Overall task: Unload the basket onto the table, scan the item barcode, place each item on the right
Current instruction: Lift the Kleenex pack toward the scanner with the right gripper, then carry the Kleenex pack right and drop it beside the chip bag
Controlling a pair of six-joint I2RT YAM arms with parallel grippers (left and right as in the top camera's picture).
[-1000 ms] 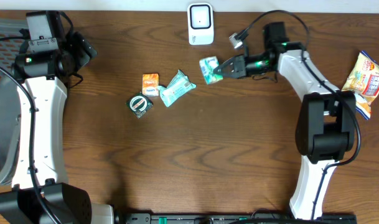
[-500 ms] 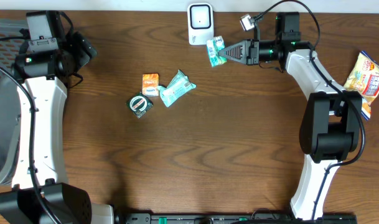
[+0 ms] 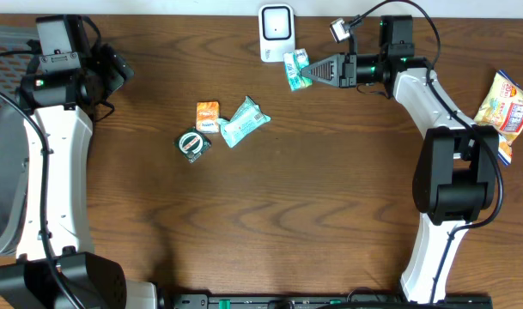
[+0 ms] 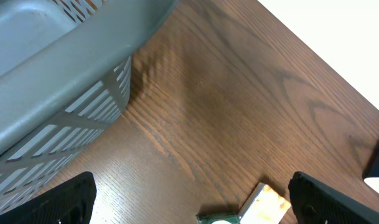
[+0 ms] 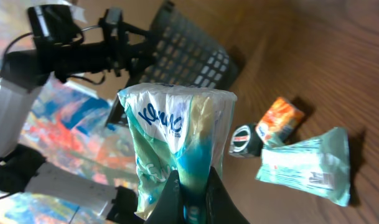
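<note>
My right gripper [image 3: 310, 72] is shut on a small teal and white tissue packet [image 3: 295, 69], held off the table just right of and below the white scanner [image 3: 276, 33] at the back edge. In the right wrist view the packet [image 5: 183, 134] stands up from between the pinching fingers [image 5: 170, 196], crumpled at the grip. My left gripper [image 3: 115, 69] is at the far left by the basket. Its jaws [image 4: 192, 200] stand wide open over bare wood, holding nothing.
An orange box [image 3: 208, 116], a teal wrapped packet [image 3: 244, 121] and a green square box [image 3: 193, 143] lie left of centre. A snack bag [image 3: 506, 107] lies at the right edge. A grey mesh basket [image 4: 65, 62] sits at the far left.
Over the last second my right gripper carried the tissue packet up and a little back, to beside the scanner, then held nearly still. The left arm has not moved.
</note>
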